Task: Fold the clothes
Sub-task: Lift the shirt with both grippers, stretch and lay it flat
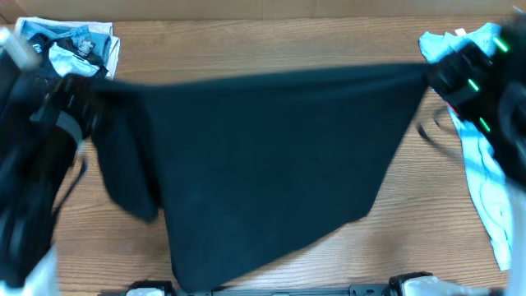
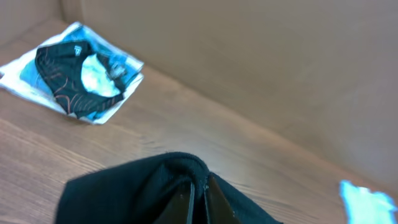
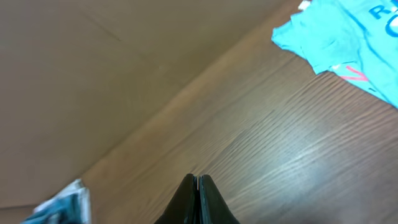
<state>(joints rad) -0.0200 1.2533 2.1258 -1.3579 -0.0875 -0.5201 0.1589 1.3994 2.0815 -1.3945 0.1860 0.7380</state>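
Black T-shirt (image 1: pixel 271 156): soft, matte, plain; top edge taut, tapering below.
Left gripper (image 2: pixel 199 190): closed, pinching bunched corner around its tips.
Right gripper (image 3: pixel 198 186): closed on opposite corner.

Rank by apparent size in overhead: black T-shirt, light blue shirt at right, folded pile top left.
1. black T-shirt, by far the largest.
2-3. light blue shirt and folded pile: similar visible area, both partly hidden, so unranked.
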